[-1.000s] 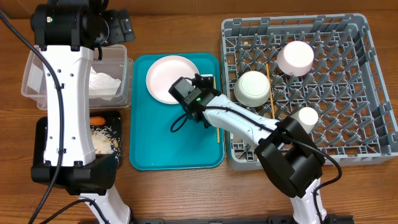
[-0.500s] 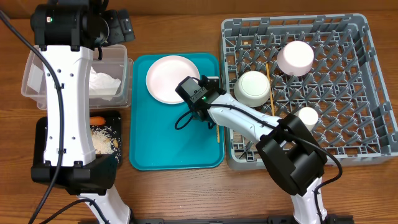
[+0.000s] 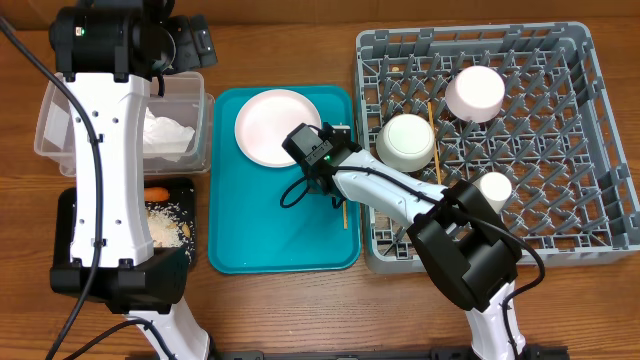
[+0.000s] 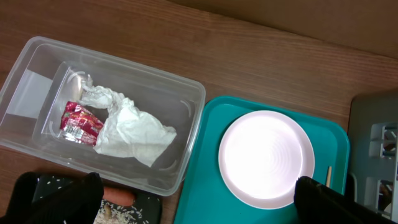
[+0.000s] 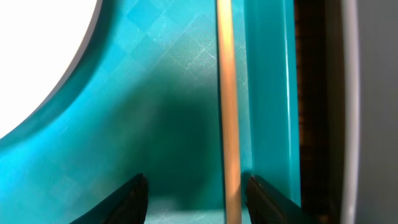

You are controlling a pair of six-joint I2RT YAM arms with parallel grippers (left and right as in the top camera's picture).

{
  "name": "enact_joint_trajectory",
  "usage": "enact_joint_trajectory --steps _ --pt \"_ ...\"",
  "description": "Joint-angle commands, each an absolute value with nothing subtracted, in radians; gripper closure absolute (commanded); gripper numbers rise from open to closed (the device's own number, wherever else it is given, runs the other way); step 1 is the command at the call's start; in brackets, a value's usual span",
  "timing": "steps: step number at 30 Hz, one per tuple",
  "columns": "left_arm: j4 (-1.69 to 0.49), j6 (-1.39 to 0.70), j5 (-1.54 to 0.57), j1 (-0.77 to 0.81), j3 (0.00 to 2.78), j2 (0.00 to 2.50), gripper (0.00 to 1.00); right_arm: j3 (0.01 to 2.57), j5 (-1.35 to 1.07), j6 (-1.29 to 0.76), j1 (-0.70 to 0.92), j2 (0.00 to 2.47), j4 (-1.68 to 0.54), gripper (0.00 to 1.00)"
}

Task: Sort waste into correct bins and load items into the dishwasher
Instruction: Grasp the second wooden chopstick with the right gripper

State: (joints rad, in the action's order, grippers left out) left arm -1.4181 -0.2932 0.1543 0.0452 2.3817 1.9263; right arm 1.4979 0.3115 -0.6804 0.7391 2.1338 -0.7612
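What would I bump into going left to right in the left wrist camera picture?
A red wrapper → white napkin → round plate → chopstick → grey rack.

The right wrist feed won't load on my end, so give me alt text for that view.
A wooden chopstick lies lengthwise on the teal tray, between the fingers of the open right claw, nearer the finger on the picture's right. The white plate fills the upper left, and the tray's rim and the grey rack run down the right side.
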Motion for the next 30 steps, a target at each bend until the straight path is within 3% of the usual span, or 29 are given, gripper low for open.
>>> enact_joint_trajectory --steps 1,5,11,20,30 --pt "-1.418 -0.311 0.164 0.045 2.395 1.913 0.0 1.495 0.261 -0.681 0.737 2.171 -0.772 0.51" --pt "-1.418 -0.311 0.164 0.045 2.395 1.913 0.0 1.495 0.249 -0.681 0.737 2.171 -0.772 0.73" --pt "-1.418 -0.311 0.164 0.045 2.395 1.913 0.0 1.495 0.249 -0.681 0.737 2.171 -0.78 0.96" --pt "-1.418 -0.311 0.164 0.045 2.395 1.913 0.0 1.638 0.253 -0.647 0.737 2.125 -0.9 0.96" --pt "-1.418 -0.311 0.164 0.045 2.395 1.913 0.0 1.702 0.241 -0.544 0.682 1.887 -0.998 0.96"
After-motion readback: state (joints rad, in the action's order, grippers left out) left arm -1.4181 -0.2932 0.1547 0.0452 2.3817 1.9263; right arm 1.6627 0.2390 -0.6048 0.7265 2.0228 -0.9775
